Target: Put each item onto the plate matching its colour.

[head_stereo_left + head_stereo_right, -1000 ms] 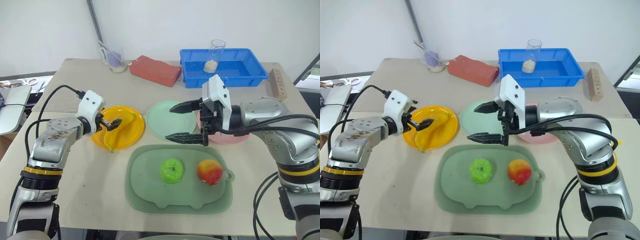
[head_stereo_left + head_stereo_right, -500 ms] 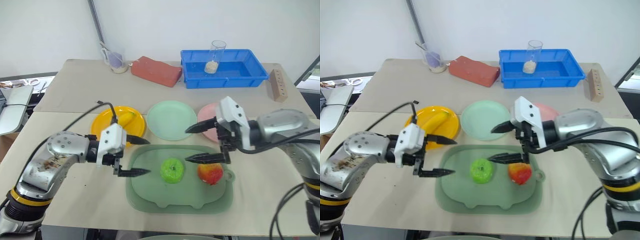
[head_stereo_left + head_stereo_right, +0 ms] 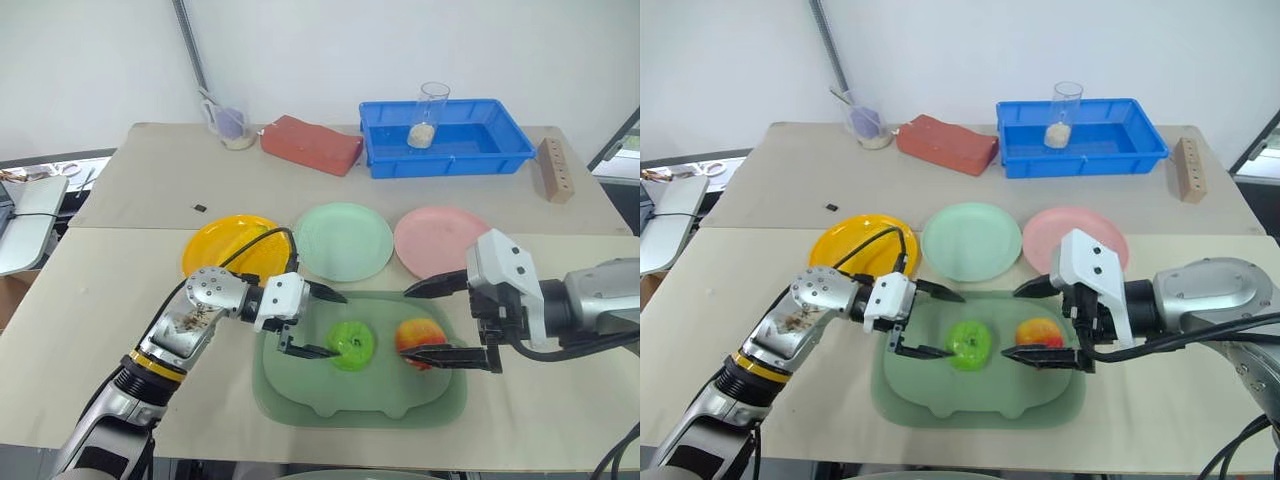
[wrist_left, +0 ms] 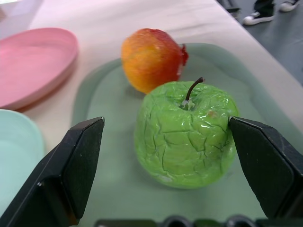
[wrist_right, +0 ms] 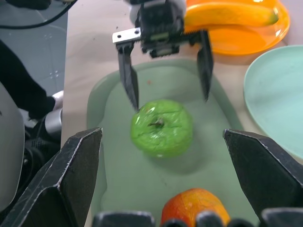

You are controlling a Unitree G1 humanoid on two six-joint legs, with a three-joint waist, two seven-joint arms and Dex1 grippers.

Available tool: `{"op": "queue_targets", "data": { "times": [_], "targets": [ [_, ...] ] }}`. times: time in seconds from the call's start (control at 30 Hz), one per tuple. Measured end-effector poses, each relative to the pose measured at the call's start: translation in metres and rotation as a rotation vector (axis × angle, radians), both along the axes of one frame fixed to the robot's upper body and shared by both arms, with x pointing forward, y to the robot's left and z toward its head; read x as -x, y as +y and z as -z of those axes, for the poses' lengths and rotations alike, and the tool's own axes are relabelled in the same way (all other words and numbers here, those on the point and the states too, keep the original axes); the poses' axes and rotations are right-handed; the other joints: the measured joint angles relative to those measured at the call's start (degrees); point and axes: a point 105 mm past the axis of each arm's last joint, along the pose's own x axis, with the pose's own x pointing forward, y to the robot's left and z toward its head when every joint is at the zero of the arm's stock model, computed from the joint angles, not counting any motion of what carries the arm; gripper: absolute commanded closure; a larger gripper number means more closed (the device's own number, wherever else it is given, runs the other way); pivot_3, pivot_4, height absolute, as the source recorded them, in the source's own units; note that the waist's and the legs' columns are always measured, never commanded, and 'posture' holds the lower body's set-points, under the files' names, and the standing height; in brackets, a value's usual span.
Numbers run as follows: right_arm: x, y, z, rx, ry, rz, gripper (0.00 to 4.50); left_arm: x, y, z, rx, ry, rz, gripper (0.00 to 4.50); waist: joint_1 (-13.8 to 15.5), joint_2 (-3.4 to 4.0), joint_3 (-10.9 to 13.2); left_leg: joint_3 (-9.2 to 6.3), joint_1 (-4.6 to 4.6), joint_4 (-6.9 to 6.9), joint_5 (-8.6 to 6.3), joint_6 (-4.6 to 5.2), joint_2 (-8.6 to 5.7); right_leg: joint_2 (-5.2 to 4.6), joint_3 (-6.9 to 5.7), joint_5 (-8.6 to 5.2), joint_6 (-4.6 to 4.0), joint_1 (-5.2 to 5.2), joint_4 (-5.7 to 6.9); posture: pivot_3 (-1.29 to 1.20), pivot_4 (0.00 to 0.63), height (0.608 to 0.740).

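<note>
A bright-green apple (image 3: 352,345) and a red-and-yellow apple (image 3: 420,340) sit on the dull-green tray (image 3: 360,405). My left gripper (image 3: 338,325) is open, level with the green apple, one finger on each side of its left flank; in the left wrist view the green apple (image 4: 184,137) lies between the fingers (image 4: 75,161). My right gripper (image 3: 408,322) is open above the red apple, reaching in from the right, not closed on it. The banana (image 5: 227,14) lies on the yellow plate (image 3: 225,258). The mint plate (image 3: 343,241) and pink plate (image 3: 440,241) are bare.
At the back of the table stand a blue bin (image 3: 480,145) with a glass (image 3: 433,112) in it, a red brick (image 3: 312,140), a cup (image 3: 232,122) and a wooden block (image 3: 556,168). A small black piece (image 3: 200,208) lies near the yellow plate.
My left gripper left the banana on the yellow plate and swung right and down to the green apple. My right gripper drew back from over the plates to the red apple.
</note>
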Motion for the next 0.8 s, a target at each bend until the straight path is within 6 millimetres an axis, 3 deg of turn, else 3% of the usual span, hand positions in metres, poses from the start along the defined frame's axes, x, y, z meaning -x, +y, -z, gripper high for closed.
{"op": "queue_targets", "data": {
  "times": [0.33,0.43,0.67,0.7,0.8],
  "targets": [
    [0.001,0.001,0.002,-0.013,0.007,0.048,0.00,0.007,-0.004,0.017,-0.058,0.022,0.067,0.05,0.06,0.02,-0.02,-0.02,0.00,0.06,0.00,0.01,-0.01,0.00,0.00,0.00,0.03,0.07,-0.01,0.00,0.150,0.740],
    [0.001,0.001,0.002,-0.016,0.008,0.052,0.00,0.005,-0.002,0.027,-0.091,0.036,0.050,0.88,-0.05,0.02,-0.01,-0.04,-0.02,0.05,0.00,0.01,-0.01,0.01,0.00,0.00,0.03,0.03,0.01,0.00,0.150,0.740],
    [-0.003,0.001,-0.001,-0.012,-0.001,0.050,0.00,0.005,-0.006,0.028,-0.076,0.034,0.039,4.22,-0.05,0.03,-0.02,-0.04,-0.02,0.05,0.00,0.02,-0.01,0.01,0.00,0.00,0.03,0.02,0.03,0.00,0.150,0.740],
    [-0.003,0.001,-0.001,-0.014,0.000,0.050,0.00,0.004,-0.006,0.028,-0.074,0.035,0.037,4.45,-0.03,0.03,-0.02,-0.04,-0.02,0.05,0.00,0.02,-0.01,0.01,0.00,0.00,0.03,0.03,0.03,0.00,0.150,0.740],
    [-0.004,0.001,0.002,-0.008,0.014,0.047,0.00,0.002,-0.006,0.026,-0.063,0.027,0.014,4.45,-0.04,0.03,-0.02,-0.04,-0.04,0.05,0.00,0.02,-0.01,0.01,0.00,0.00,0.04,0.02,0.03,0.00,0.150,0.740]
  ]
}}
